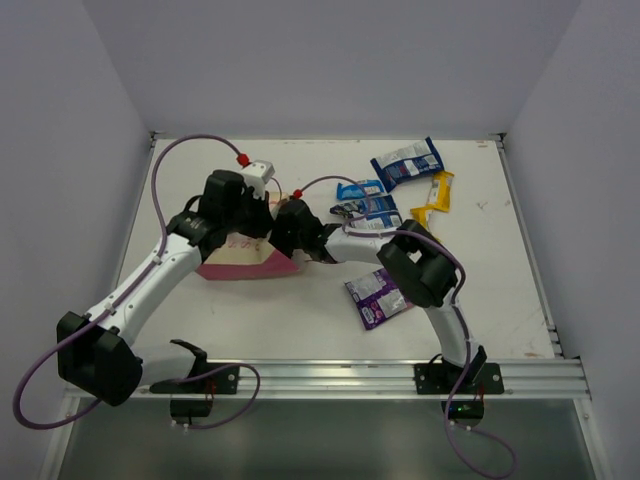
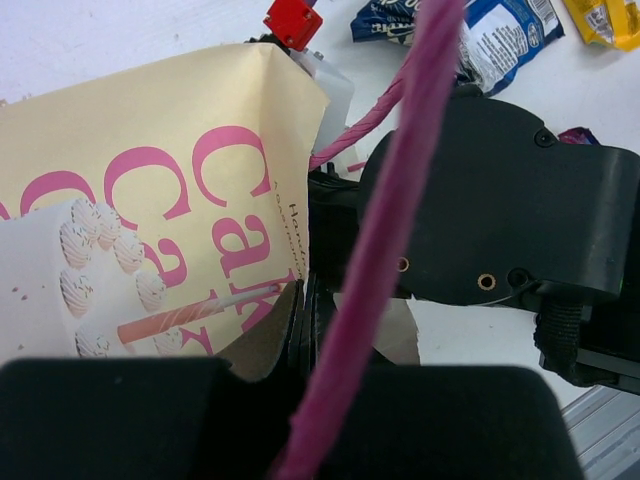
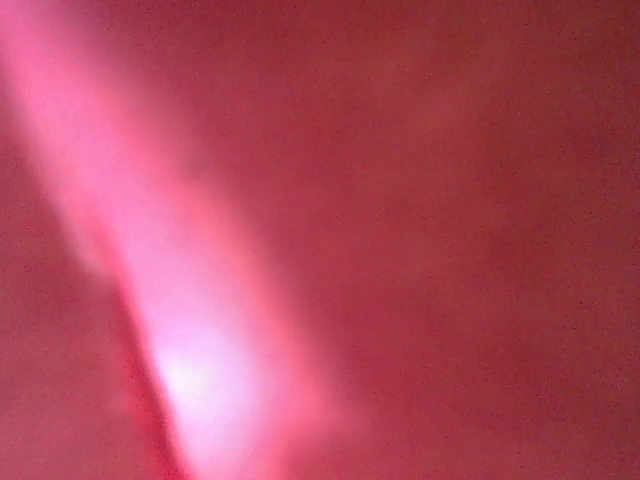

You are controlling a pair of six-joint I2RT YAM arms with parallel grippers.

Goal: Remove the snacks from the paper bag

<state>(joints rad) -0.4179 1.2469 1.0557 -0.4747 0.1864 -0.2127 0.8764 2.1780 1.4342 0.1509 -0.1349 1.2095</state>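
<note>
The white tabletop (image 1: 250,325) carries a pink paper bag (image 1: 240,262) lying on its side, left of centre. To its right lie loose snacks (image 1: 375,212): three blue-and-white packets (image 1: 408,162), two yellow packets (image 1: 436,192) and a purple packet (image 1: 378,296). The left fingers (image 2: 130,420) are closed on the bag's mouth. The right fingers are hidden inside the bag, so I cannot tell their opening.

matt paper bag (image 1: 243,265), seemingly glossy packets (image 1: 407,163)
</note>
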